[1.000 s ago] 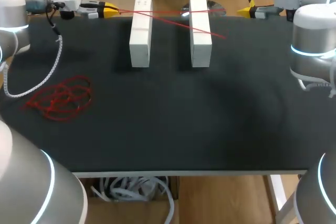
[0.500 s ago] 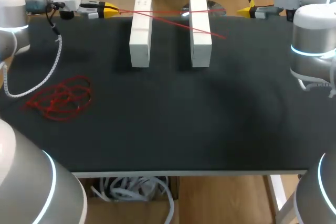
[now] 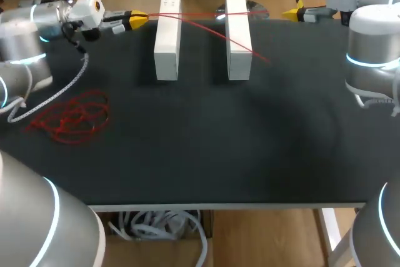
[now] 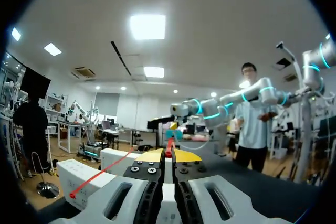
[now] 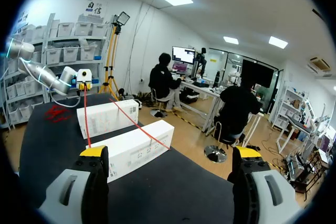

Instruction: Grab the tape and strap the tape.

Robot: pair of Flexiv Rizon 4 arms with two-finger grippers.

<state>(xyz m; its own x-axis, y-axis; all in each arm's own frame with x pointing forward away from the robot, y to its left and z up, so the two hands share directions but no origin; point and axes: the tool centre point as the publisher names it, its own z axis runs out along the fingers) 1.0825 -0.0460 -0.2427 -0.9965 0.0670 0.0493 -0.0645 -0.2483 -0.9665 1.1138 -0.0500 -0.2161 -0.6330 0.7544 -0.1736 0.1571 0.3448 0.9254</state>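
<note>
Nearest you, toward the left side of the black table (image 3: 200,154), a loose heap of red tape (image 3: 72,117) lies in tangled loops, touched by nothing. The left arm's white coiled cable (image 3: 56,92) curves just beside it.

Farther back, two white blocks stand side by side with a gap between them: the left block (image 3: 167,39) and the right block (image 3: 239,39), both with their long sides running away from you.

Across their far ends runs a taut strand (image 3: 200,14) of the same red tape, passing over the tops of both blocks. A second strand (image 3: 215,30) slants from your left end effector's tips over both blocks, and its end lies on the table just to the right of the right block.

At the far left of the table, your left end effector (image 3: 134,18) points toward the blocks. In the left wrist view, its (image 4: 168,155) yellow tips are pressed together with the red tape pinched between them, and the strand leads off over the nearer block (image 4: 86,177).

At the far right edge, your right end effector (image 3: 291,12) sits well apart from the blocks and the tape. Its own wrist view shows the fingers (image 5: 95,151) spread wide with nothing between them, facing the two blocks and the strands crossing them.
</note>
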